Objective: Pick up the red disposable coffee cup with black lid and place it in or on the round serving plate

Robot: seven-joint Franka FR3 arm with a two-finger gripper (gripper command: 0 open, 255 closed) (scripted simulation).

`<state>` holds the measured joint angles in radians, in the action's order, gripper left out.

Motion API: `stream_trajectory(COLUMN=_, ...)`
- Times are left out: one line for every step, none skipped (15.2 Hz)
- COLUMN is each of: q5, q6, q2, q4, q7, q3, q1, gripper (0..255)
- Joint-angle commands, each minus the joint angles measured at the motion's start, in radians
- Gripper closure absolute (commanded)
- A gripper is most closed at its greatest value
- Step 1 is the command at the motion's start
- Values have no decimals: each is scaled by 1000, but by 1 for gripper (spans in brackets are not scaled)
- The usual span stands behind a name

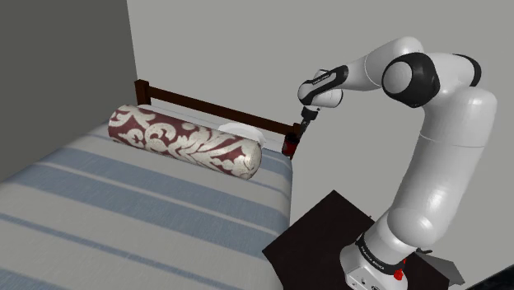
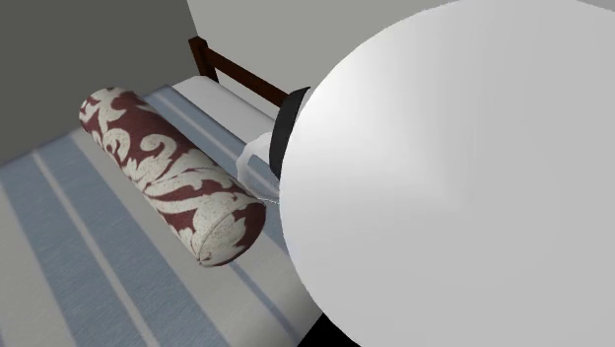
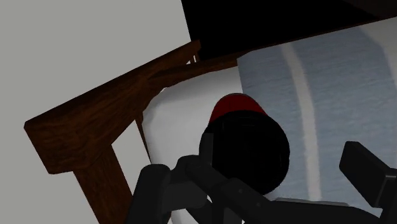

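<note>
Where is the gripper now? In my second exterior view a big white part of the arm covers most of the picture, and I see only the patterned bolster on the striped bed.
Observer: The shoulder view shows the gripper just above the red cup, at the corner of the bed beside the end of the wooden headboard.
Operator: Are the fingers closed on the cup?
Observer: No. In the wrist view the fingers stand apart, with the cup's black lid between them, and a gap shows beside the lid.

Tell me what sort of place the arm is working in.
Most likely a bedroom: a bed with a blue-striped cover, a dark wooden headboard, and a red-and-cream patterned bolster.
</note>
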<state>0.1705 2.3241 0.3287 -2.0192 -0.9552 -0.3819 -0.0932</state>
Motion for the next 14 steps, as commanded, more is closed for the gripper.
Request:
stream_trajectory(q5=33, q6=5, q2=81, q4=63, q7=-50, q3=15, q1=-28, gripper=0)
stream_trajectory(q5=37, q6=16, q2=90, q4=61, q7=-53, q3=19, q1=-31, gripper=0)
stream_trajectory(q5=42, q6=26, q2=99, q4=59, q7=-56, q3=22, q1=-33, gripper=0)
stream_trajectory(q5=47, q6=36, q2=108, q4=58, q7=-59, q3=25, q1=-35, gripper=0)
stream_trajectory(q5=51, q6=46, q2=118, q4=56, q7=-62, q3=28, q1=-37, gripper=0)
stream_trajectory(q5=56, q6=56, q2=127, q4=55, q7=-65, q3=31, q1=-39, gripper=0)
stream_trajectory(q5=61, q6=66, q2=137, q4=54, q7=-68, q3=34, q1=-42, gripper=0)
stream_trajectory(q5=66, q6=76, q2=146, q4=54, q7=-71, q3=37, q1=-44, gripper=0)
stream_trajectory(q5=69, q6=81, q2=152, q4=54, q7=-73, q3=39, q1=-45, gripper=0)
stream_trajectory(q5=69, q6=81, q2=152, q4=54, q7=-73, q3=39, q1=-45, gripper=0)
stream_trajectory(q5=69, q6=81, q2=152, q4=54, q7=-73, q3=39, q1=-45, gripper=0)
stream_trajectory(q5=69, q6=81, q2=152, q4=54, q7=-73, q3=39, q1=-45, gripper=0)
stream_trajectory(q5=69, q6=81, q2=152, q4=54, q7=-73, q3=39, q1=-45, gripper=0)
stream_trajectory(q5=69, q6=81, q2=152, q4=54, q7=-73, q3=39, q1=-45, gripper=0)
